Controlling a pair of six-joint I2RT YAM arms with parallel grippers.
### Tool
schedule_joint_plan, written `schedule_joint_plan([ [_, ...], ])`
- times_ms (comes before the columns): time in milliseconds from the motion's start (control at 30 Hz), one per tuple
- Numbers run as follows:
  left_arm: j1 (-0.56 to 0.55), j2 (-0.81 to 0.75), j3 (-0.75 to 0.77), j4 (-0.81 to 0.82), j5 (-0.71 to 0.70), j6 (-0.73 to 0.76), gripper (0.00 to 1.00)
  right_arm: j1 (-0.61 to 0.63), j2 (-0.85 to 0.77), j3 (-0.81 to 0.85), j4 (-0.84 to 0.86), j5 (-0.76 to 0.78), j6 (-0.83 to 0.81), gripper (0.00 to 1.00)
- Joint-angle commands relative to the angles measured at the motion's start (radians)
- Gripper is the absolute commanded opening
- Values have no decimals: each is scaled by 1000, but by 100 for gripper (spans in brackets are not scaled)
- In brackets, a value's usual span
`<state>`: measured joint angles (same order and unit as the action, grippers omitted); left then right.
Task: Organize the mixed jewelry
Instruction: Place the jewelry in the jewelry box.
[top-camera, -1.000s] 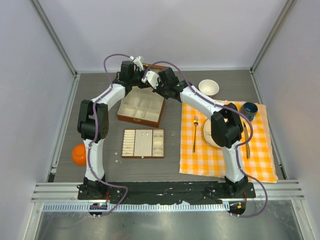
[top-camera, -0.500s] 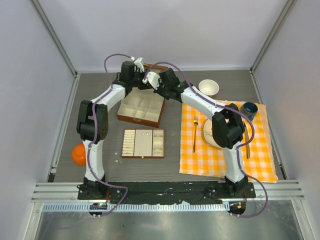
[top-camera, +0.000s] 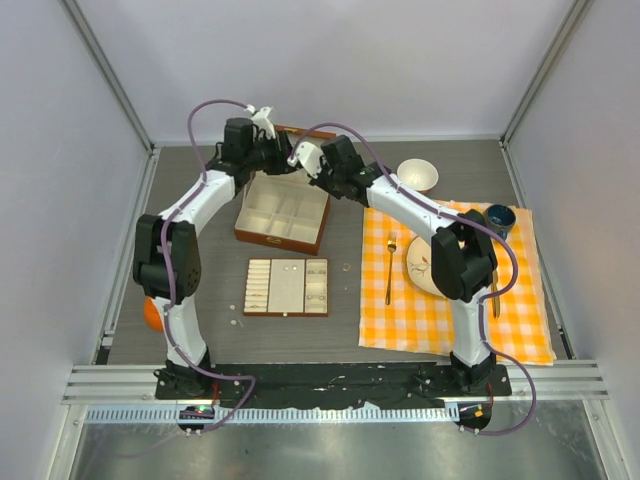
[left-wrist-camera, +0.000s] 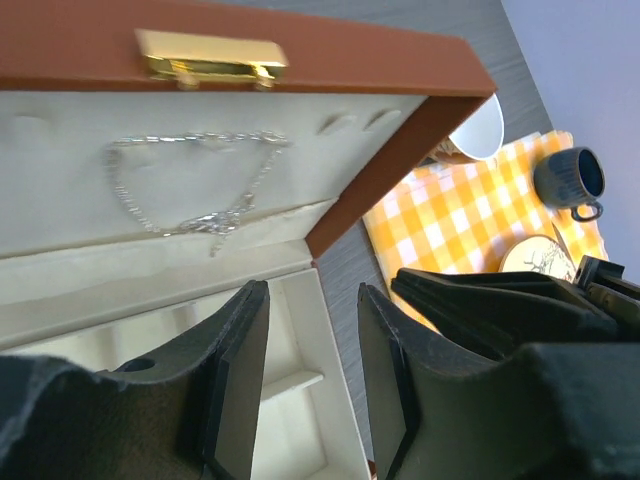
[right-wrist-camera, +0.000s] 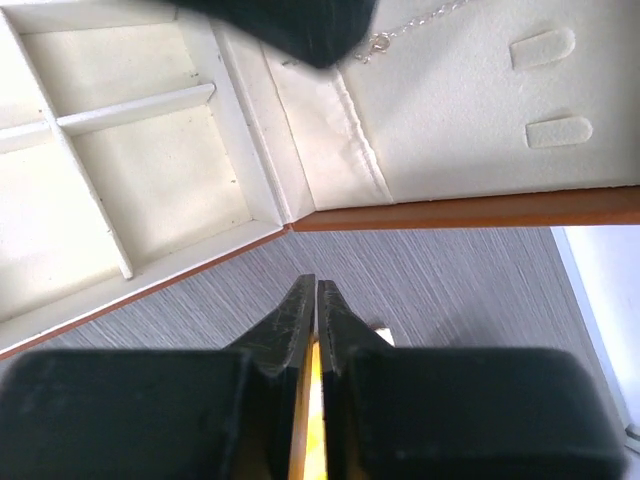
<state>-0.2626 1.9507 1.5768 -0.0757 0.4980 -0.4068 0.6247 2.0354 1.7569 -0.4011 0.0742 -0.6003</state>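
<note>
The brown wooden box (top-camera: 283, 220) stands open, its lid (top-camera: 305, 134) upright at the back. A thin silvery chain necklace (left-wrist-camera: 190, 190) hangs on the lid's cream lining, below the gold clasp (left-wrist-camera: 210, 57); its end also shows in the right wrist view (right-wrist-camera: 400, 35). My left gripper (top-camera: 266, 150) (left-wrist-camera: 312, 292) is open and empty, just above the box's compartments (left-wrist-camera: 290, 400) in front of the lid. My right gripper (top-camera: 306, 164) (right-wrist-camera: 316, 290) is shut and empty over the table beside the box's right edge. Tiny silvery pieces lie in the cream-lined tray (top-camera: 287, 287).
A small ring (top-camera: 346, 267) lies on the table right of the tray, and tiny bits (top-camera: 234, 321) lie left of it. An orange ball (top-camera: 155, 310) sits at the left. The checked cloth (top-camera: 450, 290) holds a gold fork (top-camera: 389, 268), plate, knife and mug (top-camera: 497, 219); a white bowl (top-camera: 417, 175) is behind.
My left arm has swung outward to the left and its gripper has shifted slightly left along the lid. The right gripper has barely moved.
</note>
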Motion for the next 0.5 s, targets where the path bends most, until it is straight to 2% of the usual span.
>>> schedule_joint_plan([
  [0,72,-94,-27,1,2,16,45,4,-52,21,50,30,-29,15],
  [200,146,-108,-23,-100,1,88,45,20,-11,78,51,71,-75,24],
  [467,197,-209,-142,-81,-30,183,45,30,0,81,50,116,-1,29],
])
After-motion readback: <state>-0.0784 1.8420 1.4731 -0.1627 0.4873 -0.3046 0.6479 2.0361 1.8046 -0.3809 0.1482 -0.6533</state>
